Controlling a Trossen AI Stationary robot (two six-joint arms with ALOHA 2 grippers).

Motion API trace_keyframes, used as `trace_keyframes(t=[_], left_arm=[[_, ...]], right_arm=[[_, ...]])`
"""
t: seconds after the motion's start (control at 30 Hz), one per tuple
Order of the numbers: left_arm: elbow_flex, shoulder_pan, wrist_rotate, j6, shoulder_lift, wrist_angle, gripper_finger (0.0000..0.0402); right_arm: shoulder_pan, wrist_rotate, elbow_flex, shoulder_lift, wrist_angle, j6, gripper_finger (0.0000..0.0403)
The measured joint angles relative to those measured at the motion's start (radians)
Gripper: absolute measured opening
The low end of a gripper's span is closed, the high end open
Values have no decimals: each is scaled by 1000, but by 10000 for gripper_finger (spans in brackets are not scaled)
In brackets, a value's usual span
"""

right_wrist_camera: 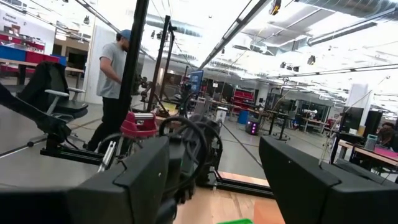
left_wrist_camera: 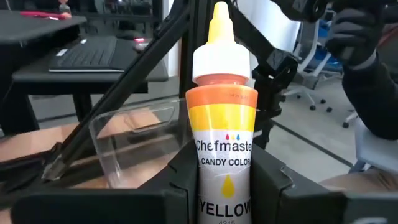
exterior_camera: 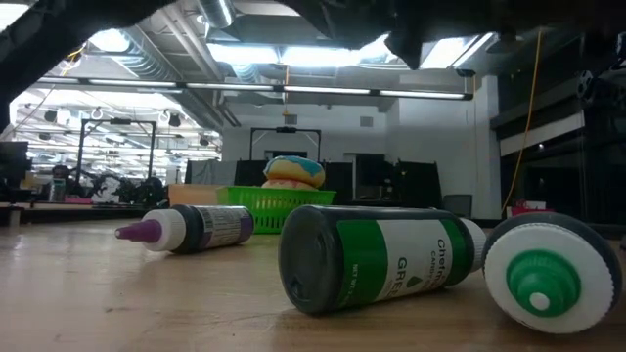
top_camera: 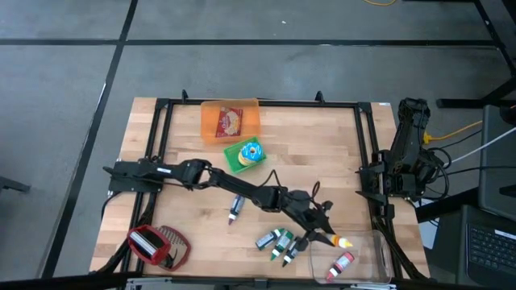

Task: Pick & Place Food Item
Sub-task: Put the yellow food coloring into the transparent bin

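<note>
The bottle (left_wrist_camera: 224, 134) in the dark left gripper (left_wrist_camera: 225, 186) is yellow with an orange band, a white collar and a yellow tip, its white label lettered in black. On the pale wooden table (top_camera: 322, 145) sit an orange bin (top_camera: 230, 120), a green basket (top_camera: 246, 155) and green-and-white bottles (top_camera: 281, 241); another bottle (exterior_camera: 191, 228) has a purple tip

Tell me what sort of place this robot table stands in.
Probably a large robotics lab or workshop, not a kitchen. The low view shows exposed ceiling ducts and strip lights over rows of benches; the right wrist view shows an office chair and a standing person; a laptop sits nearby.
</note>
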Motion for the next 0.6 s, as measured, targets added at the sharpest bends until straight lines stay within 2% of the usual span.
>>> trace_keyframes(t=[0.23,0.47,0.6], left_arm=[[36,3,6,-11,68,-15,85],[37,-8,6,-20,62,9,171],[37,-6,13,-25,59,21,205]], right_arm=[[0,0,0,0,0,0,252],[0,30,0,0,0,1,252],[0,26,0,0,0,5,252]])
